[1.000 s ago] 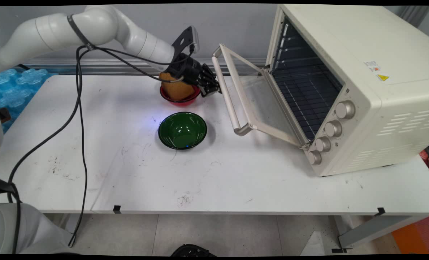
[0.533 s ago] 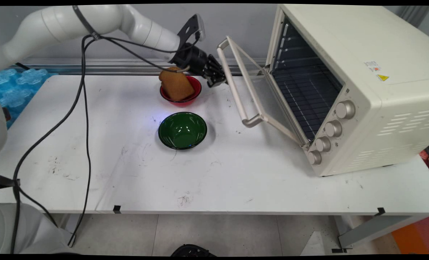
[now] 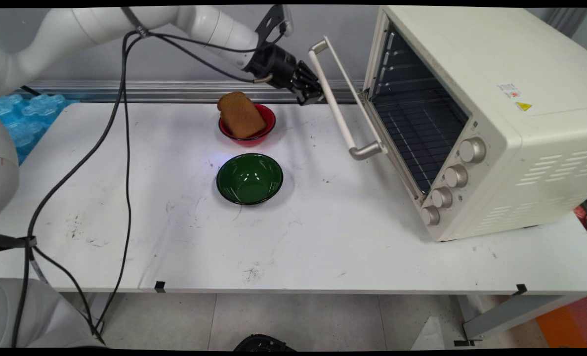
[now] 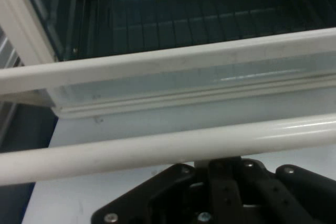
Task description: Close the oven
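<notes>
- Cream metal fills my screen on the right: a toaster oven [image 3: 476, 118] stands on the white desk [image 3: 293, 237], its glass door [image 3: 360, 106] hanging part open and tilted well up from flat.
- My claw [image 3: 313, 94] sits raised above the desk's far side, pressed up against the middle of the door's handle bar [image 3: 343, 104].
- From the hand view, the handle bar [image 4: 168, 148] runs straight across just above the claw's black linkage [image 4: 220, 192], touching or nearly so; I cannot see the fingertips, but the claw is clenched.
- Beyond the bar, that view shows the door's upper frame [image 4: 173, 61] and the wire rack inside the oven [image 4: 210, 22].
- Left of and below the claw, a red bowl [image 3: 246, 129] rests on the desk with a brown slice of toast [image 3: 239, 114] leaning up in it; it lies near the claw but apart from it.
- Nearer me, a green bowl [image 3: 249, 179] stands just in front of the red one, not touching it.
- Four knobs [image 3: 451, 180] run down the oven's front panel.
- Black cables [image 3: 120, 148] droop from the arm across the left of the desk.
</notes>
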Available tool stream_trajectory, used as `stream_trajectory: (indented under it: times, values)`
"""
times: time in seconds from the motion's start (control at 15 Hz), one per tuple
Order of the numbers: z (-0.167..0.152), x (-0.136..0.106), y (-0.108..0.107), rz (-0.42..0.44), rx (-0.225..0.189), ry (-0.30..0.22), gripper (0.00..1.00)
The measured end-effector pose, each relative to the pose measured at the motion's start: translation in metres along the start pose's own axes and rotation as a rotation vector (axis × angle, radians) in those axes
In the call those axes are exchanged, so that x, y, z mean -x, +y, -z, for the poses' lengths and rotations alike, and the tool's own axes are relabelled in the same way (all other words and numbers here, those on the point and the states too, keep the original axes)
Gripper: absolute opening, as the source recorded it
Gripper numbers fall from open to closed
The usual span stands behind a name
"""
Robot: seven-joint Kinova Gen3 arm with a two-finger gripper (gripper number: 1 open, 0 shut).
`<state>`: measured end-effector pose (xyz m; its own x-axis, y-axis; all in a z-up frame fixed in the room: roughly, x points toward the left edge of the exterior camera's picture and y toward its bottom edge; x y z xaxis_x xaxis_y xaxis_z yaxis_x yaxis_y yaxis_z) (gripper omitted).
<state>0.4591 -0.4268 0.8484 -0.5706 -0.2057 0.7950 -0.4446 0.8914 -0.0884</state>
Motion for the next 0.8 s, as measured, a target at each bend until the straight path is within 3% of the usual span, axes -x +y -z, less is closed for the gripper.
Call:
stream_trajectory:
  times: [0.8]
  values:
    - [-0.008,-0.038,-0.009,0.016,0.069,-0.004,0.0]
